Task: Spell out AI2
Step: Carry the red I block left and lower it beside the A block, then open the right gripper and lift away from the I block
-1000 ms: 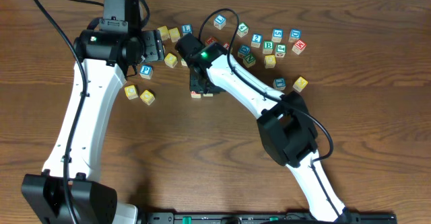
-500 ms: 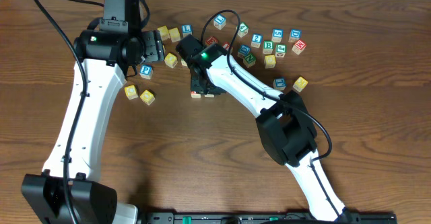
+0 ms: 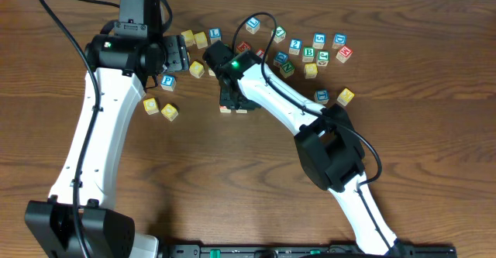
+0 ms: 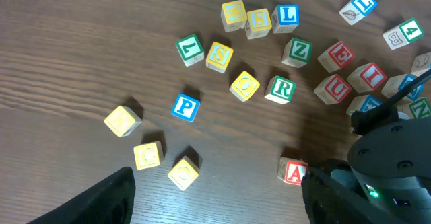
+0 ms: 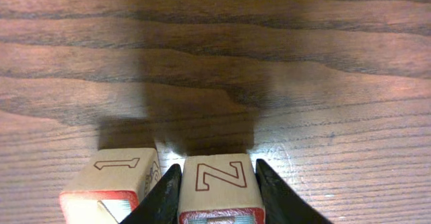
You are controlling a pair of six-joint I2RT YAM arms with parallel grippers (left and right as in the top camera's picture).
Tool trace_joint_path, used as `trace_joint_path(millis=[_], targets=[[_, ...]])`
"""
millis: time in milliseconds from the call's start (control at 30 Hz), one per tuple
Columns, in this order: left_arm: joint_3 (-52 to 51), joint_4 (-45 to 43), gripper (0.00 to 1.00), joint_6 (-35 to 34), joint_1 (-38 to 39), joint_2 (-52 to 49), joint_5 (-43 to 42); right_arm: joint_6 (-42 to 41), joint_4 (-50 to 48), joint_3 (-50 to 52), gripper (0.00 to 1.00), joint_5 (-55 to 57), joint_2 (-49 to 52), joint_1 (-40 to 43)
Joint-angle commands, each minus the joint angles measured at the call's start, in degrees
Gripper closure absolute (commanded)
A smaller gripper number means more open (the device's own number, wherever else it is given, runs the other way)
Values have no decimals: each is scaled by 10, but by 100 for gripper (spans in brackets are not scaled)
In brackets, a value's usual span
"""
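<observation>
Our right fingers (image 5: 161,200) straddle the N or Z block (image 5: 219,183), which sits on the tabletop (image 5: 283,49) just beside the I block (image 5: 111,177); we cannot tell whether they grip it. Our left fingers (image 4: 101,200) gape wide, empty.

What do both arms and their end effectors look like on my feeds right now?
They match: the left arm and right arm have smooth white links with bulky black joint housings. Each has a small green light near the wrist and a thin black cable looping off it. The left end effector and right end effector each end in two plain black fingers.
</observation>
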State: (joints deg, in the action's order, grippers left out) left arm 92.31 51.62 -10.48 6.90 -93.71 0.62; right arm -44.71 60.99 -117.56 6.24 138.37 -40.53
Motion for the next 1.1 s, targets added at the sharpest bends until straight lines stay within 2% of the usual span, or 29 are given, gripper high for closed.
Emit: trace_joint_path(millis=[0,167,467,633,767,900,933,1000,1067], targets=[[-4,2,22,1,-1,-5,12,-7,2,4,64,7,5,-3],[-4,2,22,1,-1,-6,12,-7,3,4,60,7,6,-3],[-4,2,22,1,-1,-6,12,5,6,3,65,3,3,1],[-4,2,22,1,-1,-6,12,76,5,-3,61,-2,-14,17],[-4,1,22,1,-1,-6,12,143,1,-7,56,-51,-33,35],[-4,2,22,1,-1,-6,12,208,0,-8,57,-97,-48,47],[-4,2,22,1,-1,-6,12,267,2,-8,57,-127,-53,50],[-4,2,22,1,-1,-6,12,320,14,-8,57,-139,-55,51],[-4,2,22,1,-1,-6,12,337,26,-8,58,-139,-55,51]])
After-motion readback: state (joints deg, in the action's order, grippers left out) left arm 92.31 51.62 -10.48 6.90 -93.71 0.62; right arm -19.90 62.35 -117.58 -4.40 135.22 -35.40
